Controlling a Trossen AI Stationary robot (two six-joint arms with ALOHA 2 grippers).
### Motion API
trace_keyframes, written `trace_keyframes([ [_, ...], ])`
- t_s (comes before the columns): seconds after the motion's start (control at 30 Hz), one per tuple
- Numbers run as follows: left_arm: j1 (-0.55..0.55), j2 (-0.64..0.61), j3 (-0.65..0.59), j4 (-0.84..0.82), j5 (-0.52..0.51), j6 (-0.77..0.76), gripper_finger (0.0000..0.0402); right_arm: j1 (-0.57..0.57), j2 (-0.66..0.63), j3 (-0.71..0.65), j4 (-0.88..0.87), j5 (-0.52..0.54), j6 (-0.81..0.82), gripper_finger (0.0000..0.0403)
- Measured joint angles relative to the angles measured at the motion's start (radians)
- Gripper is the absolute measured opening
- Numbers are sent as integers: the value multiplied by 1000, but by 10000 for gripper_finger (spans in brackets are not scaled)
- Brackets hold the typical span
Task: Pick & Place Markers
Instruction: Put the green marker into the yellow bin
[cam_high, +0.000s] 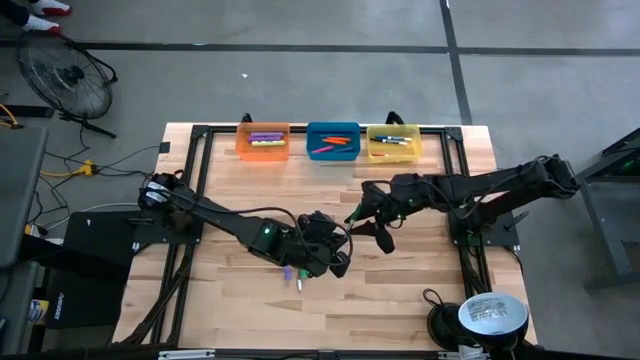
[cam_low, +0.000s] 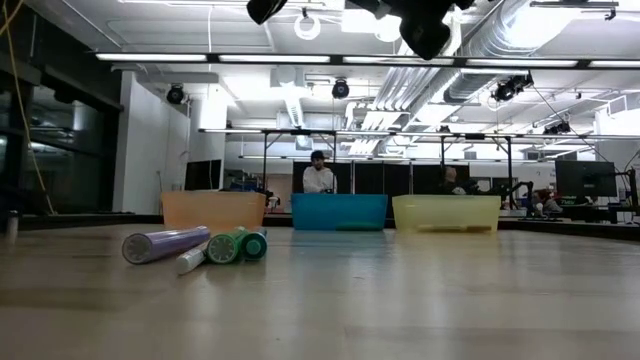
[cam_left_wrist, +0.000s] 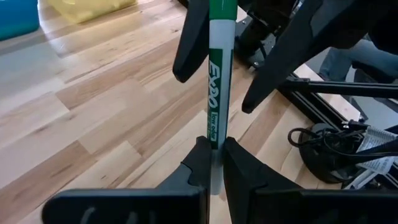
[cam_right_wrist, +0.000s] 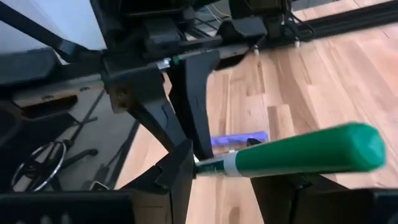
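My left gripper is shut on a green and white marker, held up over the table's middle. My right gripper is open; its two fingers stand on either side of the marker's far, green end with a gap showing on one side. Loose markers, purple and green, lie flat on the table under the left arm. More markers lie in the three bins at the far edge. My left gripper pinches the marker's white end between its two fingers. The marker sticks up across the fingertips, toward the right gripper. It is lifted clear of the table, its green end pointing up.
Orange, blue and yellow bins stand in a row at the table's far edge. A round lamp and cables sit at the near right corner. People sit at desks beyond the table.
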Motion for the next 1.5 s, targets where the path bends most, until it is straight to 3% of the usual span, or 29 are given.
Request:
trace_keyframes([
  [0.2, -1, 0, 0, 1, 3, 0, 17, -2, 0, 0, 2, -36, 0, 119],
  [0.4, 0, 0, 0, -3, 4, 0, 15, -1, 0, 0, 7, -50, -5, 33],
  [0.8, 1, 0, 0, -46, 45, 40, 15, -2, 0, 0, -18, -40, -27, 29],
  [1.2, -16, -111, -1, -547, -106, -297, 16, -76, 0, 0, -198, -10, -56, 29],
  [1.5, -56, -119, -47, -885, -183, -585, 17, -188, 0, 53, -402, 136, -169, 29],
])
